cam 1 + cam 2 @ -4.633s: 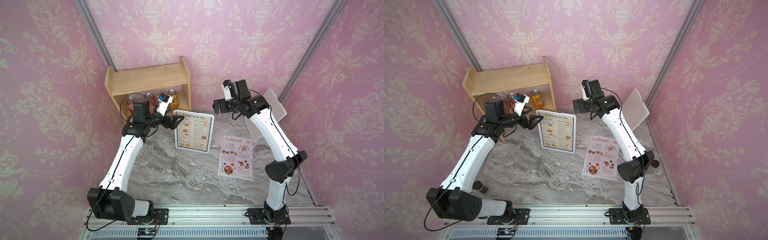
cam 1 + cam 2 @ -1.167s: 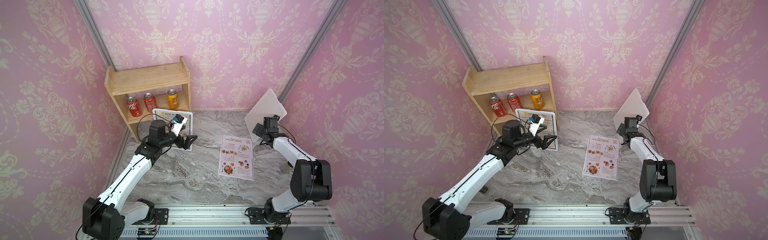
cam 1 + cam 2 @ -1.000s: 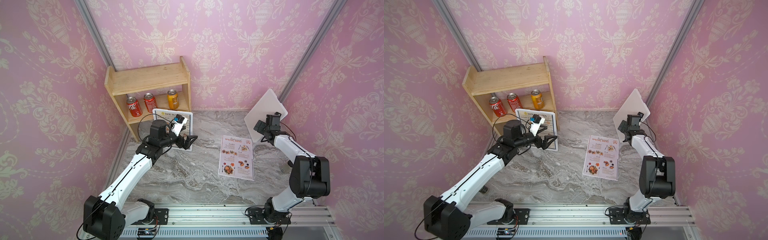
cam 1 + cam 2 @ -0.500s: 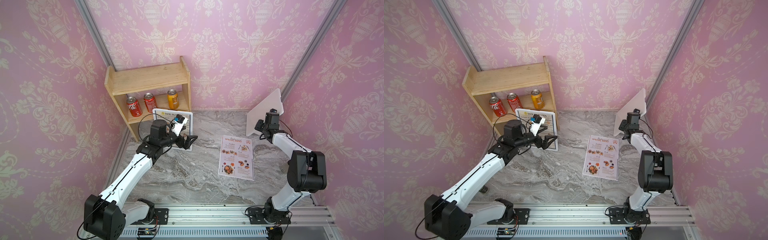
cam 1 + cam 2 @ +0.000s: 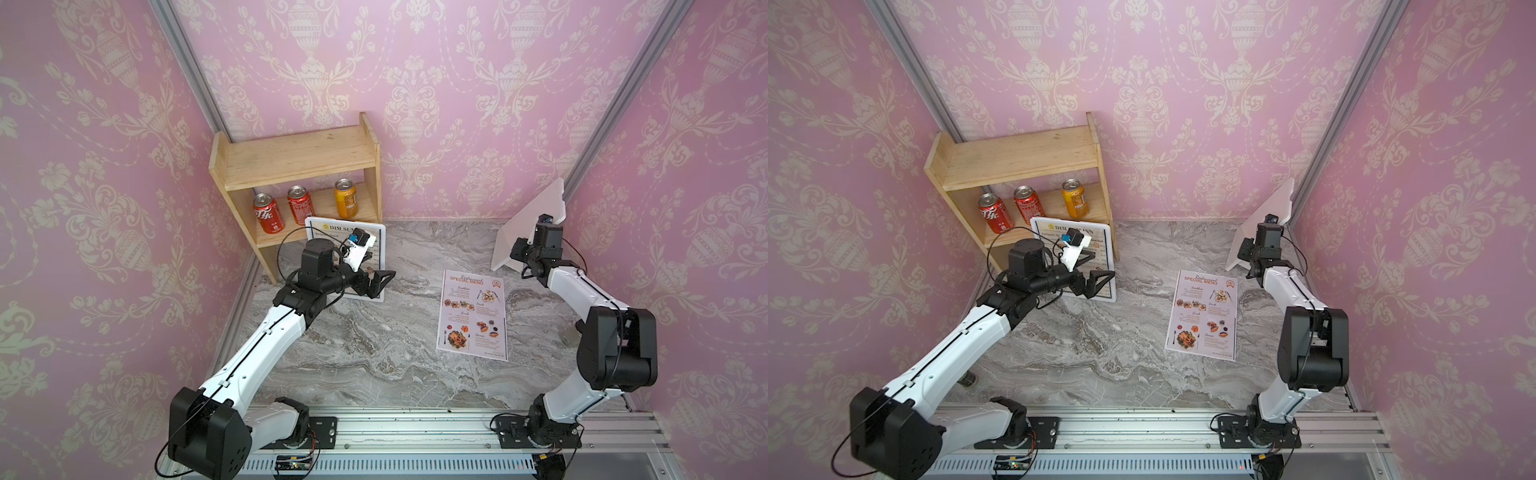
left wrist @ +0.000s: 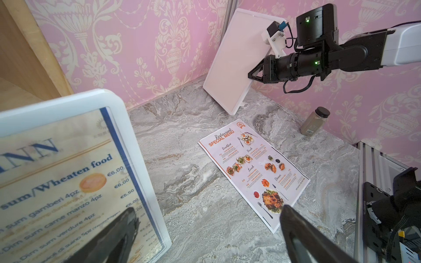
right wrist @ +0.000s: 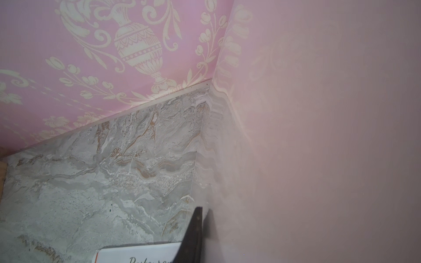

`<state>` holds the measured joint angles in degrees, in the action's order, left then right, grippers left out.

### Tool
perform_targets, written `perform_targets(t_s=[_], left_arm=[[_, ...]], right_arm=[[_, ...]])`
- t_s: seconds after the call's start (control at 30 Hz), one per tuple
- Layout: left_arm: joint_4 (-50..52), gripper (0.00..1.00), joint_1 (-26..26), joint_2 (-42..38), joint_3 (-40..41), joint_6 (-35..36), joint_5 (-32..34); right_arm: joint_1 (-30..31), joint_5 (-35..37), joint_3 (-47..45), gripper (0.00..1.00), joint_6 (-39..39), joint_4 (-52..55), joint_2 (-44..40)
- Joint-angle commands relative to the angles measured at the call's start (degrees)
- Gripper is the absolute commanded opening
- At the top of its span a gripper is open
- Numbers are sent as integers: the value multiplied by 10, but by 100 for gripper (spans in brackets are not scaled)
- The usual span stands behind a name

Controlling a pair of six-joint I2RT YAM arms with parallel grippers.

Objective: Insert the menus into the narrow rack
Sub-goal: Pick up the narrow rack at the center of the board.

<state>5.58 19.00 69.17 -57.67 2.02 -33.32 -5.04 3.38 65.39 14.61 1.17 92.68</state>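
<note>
The blue-bordered Dim Sum menu [image 5: 332,227] [image 6: 63,173] stands in a white frame against the wooden shelf. My left gripper [image 5: 384,284] [image 5: 1102,284] [image 6: 208,211] hangs open just in front of that frame's lower corner, holding nothing. The orange-headed special menu [image 5: 473,316] [image 5: 1204,316] [image 6: 252,170] lies flat on the marble. At the back right corner a narrow rack, a white flat panel [image 5: 534,216] [image 5: 1277,203] [image 6: 237,57] [image 7: 319,136] on a small foot, stands tilted. My right gripper [image 5: 517,251] [image 5: 1246,249] [image 6: 254,76] is shut on its edge. One finger [image 7: 194,230] lies flat on its face.
A wooden shelf [image 5: 299,156] at the back left holds three cans [image 5: 300,205]. A small dark-capped jar [image 6: 314,121] stands by the right wall. Pink walls close in three sides. An aluminium rail [image 5: 415,428] runs along the front.
My right gripper has closed on the white panel's edge. The panel has swung from leaning broad against the wall to standing more edge-on. The left arm has moved down and sideways.
</note>
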Motion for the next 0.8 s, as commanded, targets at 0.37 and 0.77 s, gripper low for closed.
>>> perform_targets(t_s=[0.37,0.77], left_arm=[[-9,99,7,-22,-76,-16,-35],[-77,99,-4,37,-134,-12,-173]], right_arm=[[184,-126,7,0,-140,135,-228],[269,-243,14,0,-208,310,-390]])
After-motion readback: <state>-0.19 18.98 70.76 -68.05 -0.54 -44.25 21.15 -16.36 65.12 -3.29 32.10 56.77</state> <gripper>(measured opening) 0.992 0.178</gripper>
